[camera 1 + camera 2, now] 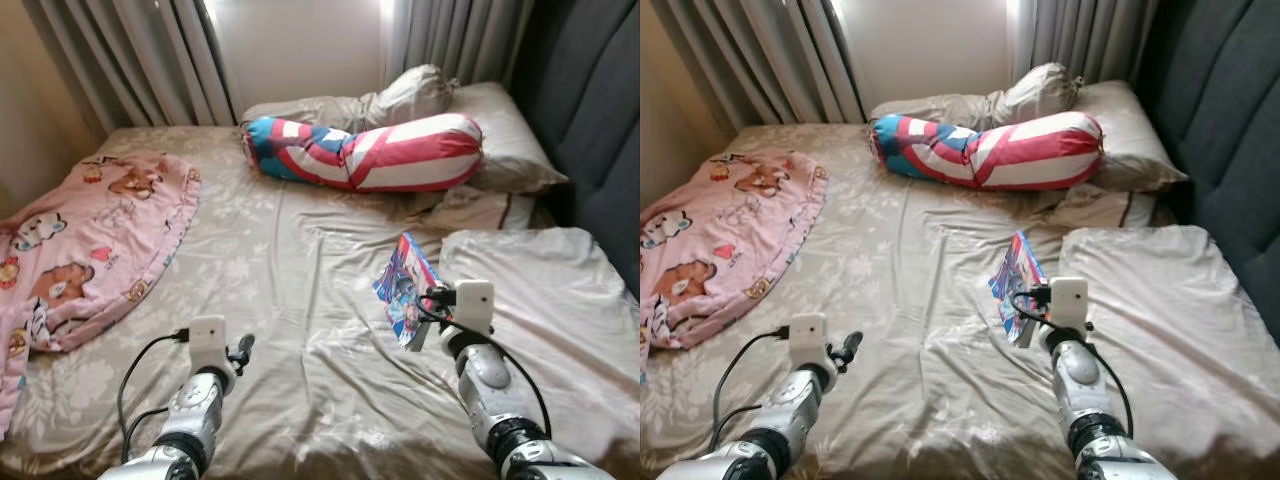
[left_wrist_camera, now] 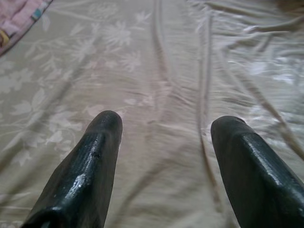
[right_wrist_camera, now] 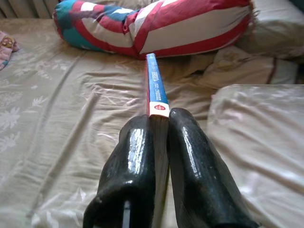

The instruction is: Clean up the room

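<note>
- right gripper (image 3: 159, 124): jaws pressed onto a thin book (image 1: 406, 287), pinching its near edge; both black fingers (image 3: 133, 156) flat against the covers with only the book's thickness between them
- book: held edge-up and tilted, blue spine with a white label facing the wrist camera, colourful cover visible from the head views; it sits above the bed sheet (image 1: 300, 300), whether the far end touches the sheet I cannot tell
- book position relative to the striped bolster (image 1: 370, 152): nearer the robot, in front of the bolster's right end, spine pointing toward it
- left gripper (image 2: 164, 142): jaws spread wide, holding nothing, tips hovering well above bare sheet; not touching the sheet
- left gripper is well apart from the bolster, on the robot's near-left side
- pink blanket (image 1: 90, 235): crumpled on the bed left of the bolster, cartoon animal print
- beige pillow (image 1: 540, 300): flat, on the near side of the bolster, right of the book
- more pillows (image 1: 480, 125) stacked behind and right of the bolster, against the dark headboard (image 1: 600, 130)
- grey curtains (image 1: 140, 60) behind the bolster
</note>
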You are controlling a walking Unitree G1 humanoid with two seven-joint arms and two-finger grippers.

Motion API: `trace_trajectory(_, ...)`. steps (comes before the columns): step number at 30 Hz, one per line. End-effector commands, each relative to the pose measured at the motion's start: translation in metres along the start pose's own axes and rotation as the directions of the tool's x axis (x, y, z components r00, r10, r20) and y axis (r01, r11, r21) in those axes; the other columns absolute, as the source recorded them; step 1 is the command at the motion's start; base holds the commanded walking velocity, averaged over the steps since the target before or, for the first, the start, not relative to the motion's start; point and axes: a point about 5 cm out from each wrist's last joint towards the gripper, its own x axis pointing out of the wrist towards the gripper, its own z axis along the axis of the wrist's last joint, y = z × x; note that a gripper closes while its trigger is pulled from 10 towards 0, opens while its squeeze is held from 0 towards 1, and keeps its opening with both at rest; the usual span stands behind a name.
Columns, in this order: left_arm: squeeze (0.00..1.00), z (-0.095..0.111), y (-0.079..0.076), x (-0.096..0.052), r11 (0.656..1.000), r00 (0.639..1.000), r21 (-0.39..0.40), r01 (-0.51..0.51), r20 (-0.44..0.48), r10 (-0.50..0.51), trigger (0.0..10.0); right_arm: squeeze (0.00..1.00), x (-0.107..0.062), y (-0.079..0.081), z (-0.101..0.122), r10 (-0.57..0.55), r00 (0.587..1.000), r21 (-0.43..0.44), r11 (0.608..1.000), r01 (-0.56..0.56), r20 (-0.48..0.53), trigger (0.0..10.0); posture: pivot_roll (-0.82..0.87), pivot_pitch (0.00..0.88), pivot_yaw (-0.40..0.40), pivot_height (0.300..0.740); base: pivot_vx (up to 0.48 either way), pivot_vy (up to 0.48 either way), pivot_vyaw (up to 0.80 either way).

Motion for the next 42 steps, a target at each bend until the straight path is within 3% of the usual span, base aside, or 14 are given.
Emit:
trace_trajectory(1,0.0,0.002,0.006,-0.001,1.0,1.0,0.016,-0.012,0.008,0.012,10.0,0.0,0.003,0.004,0.01,0.012,0.999,0.0,1.0,-0.012,0.049,10.0,0.0,0.0,0.034,0.74,0.0,0.0,0.0)
trace_trajectory(22,0.0,0.003,0.005,0.0,1.0,1.0,0.017,-0.01,0.013,0.01,10.0,0.0,0.001,0.01,0.001,0.025,1.0,0.086,0.996,-0.026,0.014,10.0,0.0,0.0,0.035,0.74,0.0,0.0,0.0)
trace_trajectory(37,0.0,0.0,0.006,-0.001,1.0,1.0,0.017,-0.013,-0.007,0.014,10.0,0.0,0.002,0.009,0.0,-0.016,1.0,0.066,0.998,0.017,-0.009,10.0,0.0,0.0,0.035,0.74,0.0,0.0,0.0)
trace_trajectory(42,0.0,0.001,0.006,0.0,1.0,1.0,0.015,-0.013,-0.003,0.014,10.0,0.0,0.003,0.009,0.0,-0.02,1.0,0.068,0.998,0.02,-0.01,10.0,0.0,0.0,0.035,0.715,0.0,0.0,0.0)
